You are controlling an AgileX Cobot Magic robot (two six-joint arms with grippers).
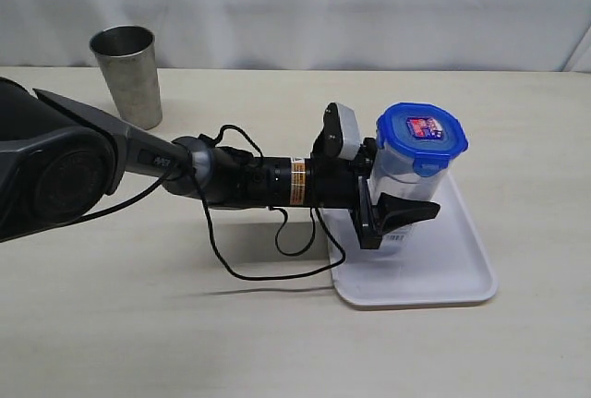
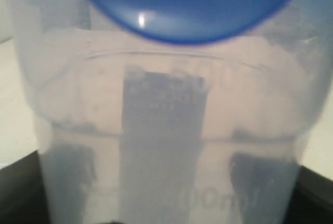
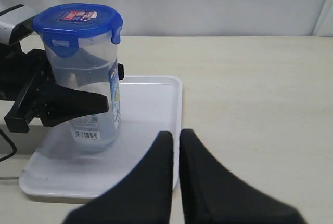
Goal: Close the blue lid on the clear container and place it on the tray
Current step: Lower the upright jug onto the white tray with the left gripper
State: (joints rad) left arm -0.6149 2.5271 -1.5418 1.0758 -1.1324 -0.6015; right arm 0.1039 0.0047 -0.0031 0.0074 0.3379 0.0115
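The clear container [image 1: 399,179] stands upright on the white tray [image 1: 443,273], with the blue lid [image 1: 422,130] seated on its top. My left gripper [image 1: 406,193] reaches in from the left, one black finger on each side of the tumbler, shut on it at mid-height. The left wrist view is filled by the container wall [image 2: 166,130] with the lid [image 2: 192,5] above. In the right wrist view the container [image 3: 86,70], lid [image 3: 78,18] and tray [image 3: 151,104] show, and my right gripper [image 3: 176,134] is shut and empty near the tray's edge.
A grey metal cup [image 1: 127,75] stands at the back left of the table. A black cable [image 1: 268,269] loops down from the left arm onto the table beside the tray. A pale curtain hangs behind the table.
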